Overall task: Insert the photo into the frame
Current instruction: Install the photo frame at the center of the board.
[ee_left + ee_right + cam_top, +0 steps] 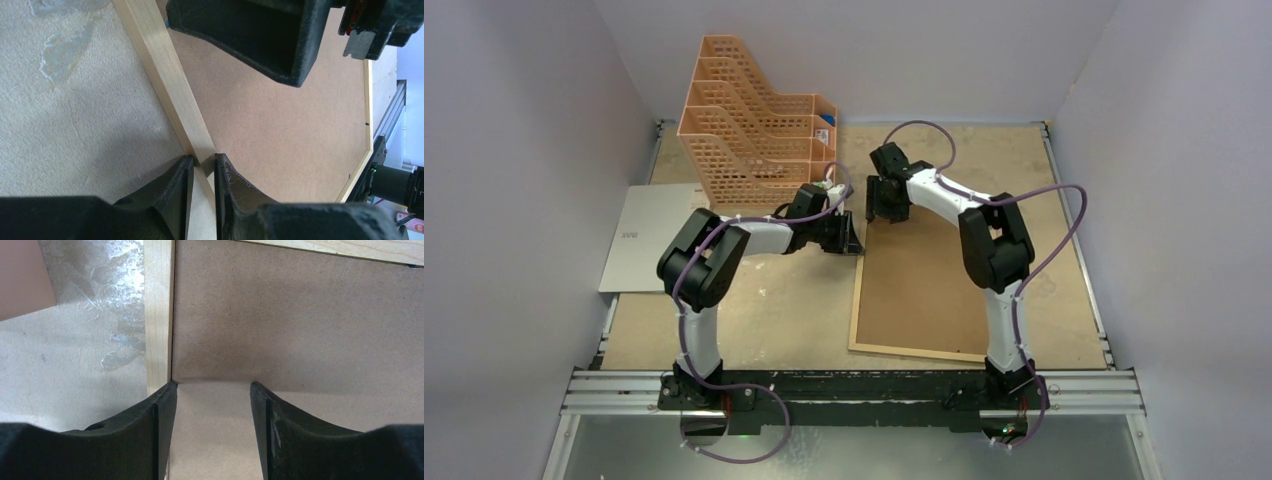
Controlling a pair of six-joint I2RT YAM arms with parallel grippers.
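At the far left corner of the frame [167,75], we bend both arms inward: left gripper [204,162] pinching its rail, right gripper [213,390] spread wide above the backing board [300,315].

Overhead plus wrist close-ups sharing frame [170,85]

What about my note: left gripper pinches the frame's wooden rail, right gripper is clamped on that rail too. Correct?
The left gripper does pinch the frame by its rail, but the right gripper is open, gripping nothing, over the brown backing board by the frame's corner. The right wrist view shows it.
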